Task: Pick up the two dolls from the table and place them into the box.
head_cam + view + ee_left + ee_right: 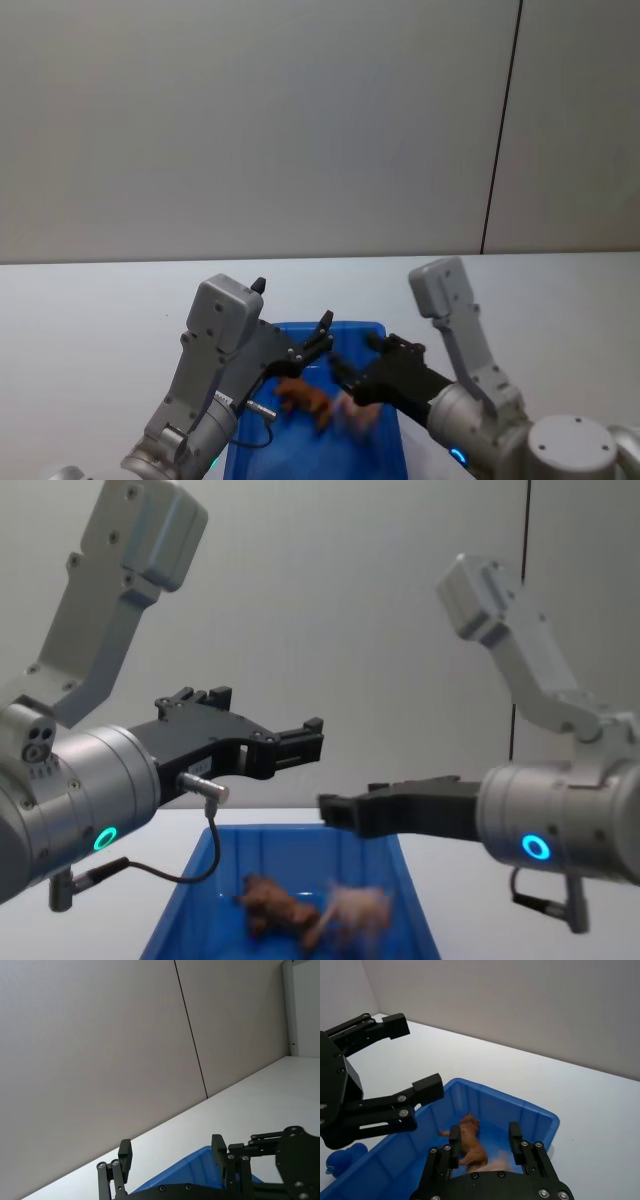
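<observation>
The blue box [392, 446] stands on the white table [90, 300] just in front of me. Both dolls are inside it. The reddish-brown lion [305, 398] [470, 1142] [272, 904] lies on the floor of the box. The pale pink pig [356, 413] [498, 1162] [356, 910] is beside it and blurred. My left gripper [292, 305] [171, 1152] [270, 712] hangs open and empty above the box's left side. My right gripper [358, 358] [485, 1140] [350, 795] is open and empty just above the pig.
Plain grey wall panels stand behind the table. A small blue object [344, 1158] lies on the table outside the box, beneath the left gripper [395, 1067]. Bare white tabletop [600, 1125] spreads on both sides of the box.
</observation>
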You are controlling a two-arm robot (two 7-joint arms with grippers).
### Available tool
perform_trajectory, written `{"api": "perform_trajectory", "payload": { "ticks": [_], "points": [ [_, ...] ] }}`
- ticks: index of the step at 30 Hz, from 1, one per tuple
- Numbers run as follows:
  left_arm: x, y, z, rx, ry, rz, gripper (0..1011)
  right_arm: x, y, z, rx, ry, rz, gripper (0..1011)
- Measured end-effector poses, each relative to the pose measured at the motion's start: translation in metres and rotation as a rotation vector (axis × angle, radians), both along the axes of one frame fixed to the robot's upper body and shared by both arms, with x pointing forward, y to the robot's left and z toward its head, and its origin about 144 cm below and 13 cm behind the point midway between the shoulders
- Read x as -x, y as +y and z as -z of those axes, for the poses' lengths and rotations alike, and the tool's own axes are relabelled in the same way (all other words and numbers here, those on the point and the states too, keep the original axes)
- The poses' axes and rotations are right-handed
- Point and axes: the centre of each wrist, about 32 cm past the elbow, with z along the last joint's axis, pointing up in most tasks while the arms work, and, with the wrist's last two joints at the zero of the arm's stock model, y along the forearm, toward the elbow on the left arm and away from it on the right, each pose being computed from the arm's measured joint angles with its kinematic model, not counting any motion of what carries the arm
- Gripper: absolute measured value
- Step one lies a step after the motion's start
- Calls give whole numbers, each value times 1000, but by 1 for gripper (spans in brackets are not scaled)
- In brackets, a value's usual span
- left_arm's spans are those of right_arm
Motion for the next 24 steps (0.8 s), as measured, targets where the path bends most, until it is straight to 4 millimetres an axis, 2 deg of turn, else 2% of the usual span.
{"api": "perform_trajectory", "payload": {
  "ticks": [4,10,15,24],
  "points": [
    [0,0,0,0,0,0,1001,-6,4,-2,-1,12,-21,664],
    [0,0,0,0,0,0,1002,-9,4,-4,5,13,-36,822],
    [0,0,0,0,0,0,1002,-10,-7,-5,18,1,-35,984],
    [0,0,0,0,0,0,1002,-1,-30,0,37,-28,-14,1001]
  ]
}}
